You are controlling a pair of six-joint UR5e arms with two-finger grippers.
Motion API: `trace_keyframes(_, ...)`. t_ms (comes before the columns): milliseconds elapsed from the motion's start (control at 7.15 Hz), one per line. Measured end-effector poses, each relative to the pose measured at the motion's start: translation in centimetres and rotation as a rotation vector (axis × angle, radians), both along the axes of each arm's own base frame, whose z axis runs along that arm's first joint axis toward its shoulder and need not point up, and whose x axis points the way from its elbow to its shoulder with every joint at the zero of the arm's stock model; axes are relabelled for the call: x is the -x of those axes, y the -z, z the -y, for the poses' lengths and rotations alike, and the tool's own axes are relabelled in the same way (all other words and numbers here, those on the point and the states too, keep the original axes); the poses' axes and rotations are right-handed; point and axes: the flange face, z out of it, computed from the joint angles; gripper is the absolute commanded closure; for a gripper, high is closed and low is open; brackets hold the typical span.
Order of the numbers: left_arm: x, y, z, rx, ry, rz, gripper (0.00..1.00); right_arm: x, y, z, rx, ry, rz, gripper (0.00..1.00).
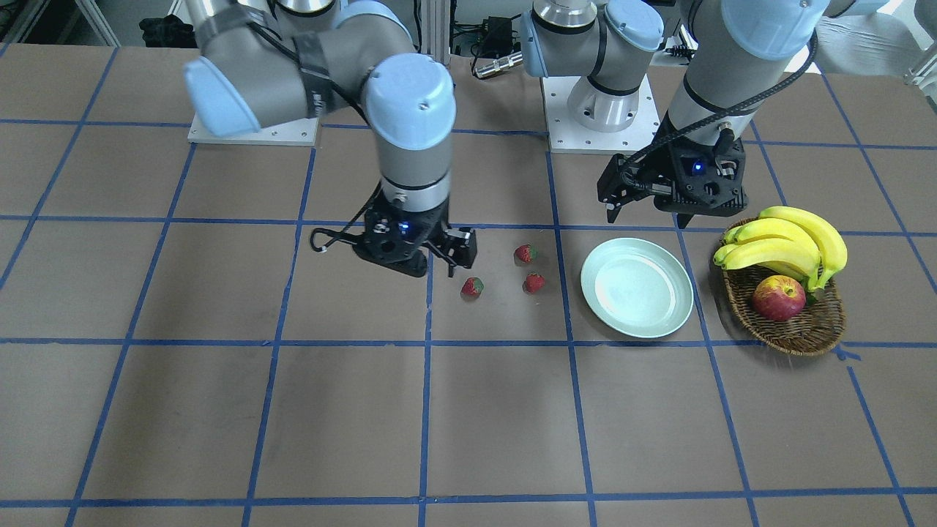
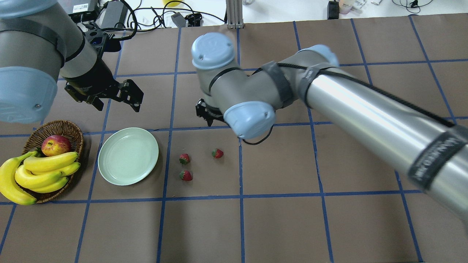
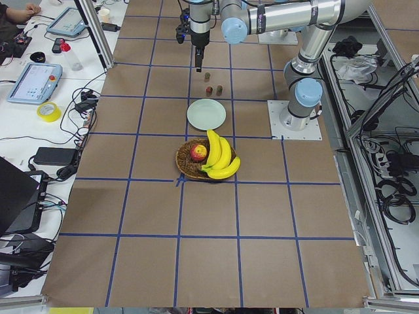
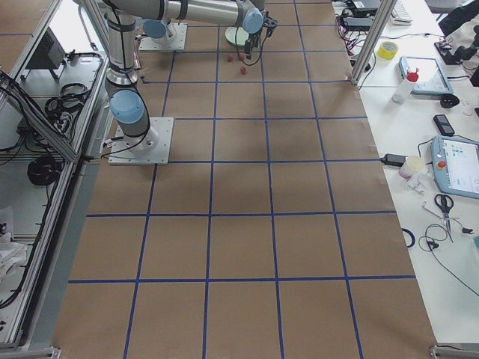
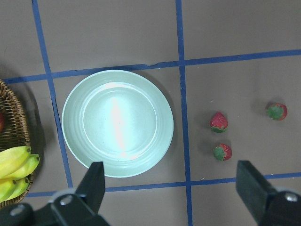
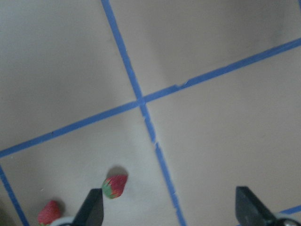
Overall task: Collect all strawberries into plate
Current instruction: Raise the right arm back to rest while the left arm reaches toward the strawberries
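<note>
Three small red strawberries (image 1: 472,287) (image 1: 525,254) (image 1: 534,282) lie on the brown table beside the empty mint-green plate (image 1: 637,288). In the overhead view the strawberries (image 2: 217,153) (image 2: 184,159) (image 2: 186,175) lie right of the plate (image 2: 128,156). My right gripper (image 1: 438,262) is open and empty, moving well above the table. My left gripper (image 1: 650,216) is open and empty, hovering high near the plate. Its wrist view shows the plate (image 5: 117,122) and all three strawberries (image 5: 219,122) below it.
A brown wicker basket (image 1: 798,329) with bananas (image 1: 790,241) and a red-yellow apple (image 1: 778,298) stands beside the plate, on the side away from the strawberries. Blue tape lines grid the table. The arm bases (image 1: 600,117) stand at the robot-side edge.
</note>
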Motion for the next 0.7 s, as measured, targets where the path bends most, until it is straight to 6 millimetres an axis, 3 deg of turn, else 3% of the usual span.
trace_keyframes(140,0.3,0.3,0.0,-0.006,0.005,-0.007,0.00,6.3,-3.5,1.3,0.015,-0.076,0.005,0.00)
trace_keyframes(280,0.7,0.9,0.0,-0.020,0.009,-0.011,0.00,11.3,-6.3,2.2,0.039,-0.142,0.005,0.00)
trace_keyframes(420,1.6,1.9,0.0,-0.037,0.025,-0.013,0.00,14.6,-8.8,2.5,0.065,-0.192,-0.001,0.00)
trace_keyframes(699,6.3,4.8,-0.9,-0.051,0.101,-0.034,0.00,15.9,-14.0,1.3,0.092,-0.236,-0.015,0.00)
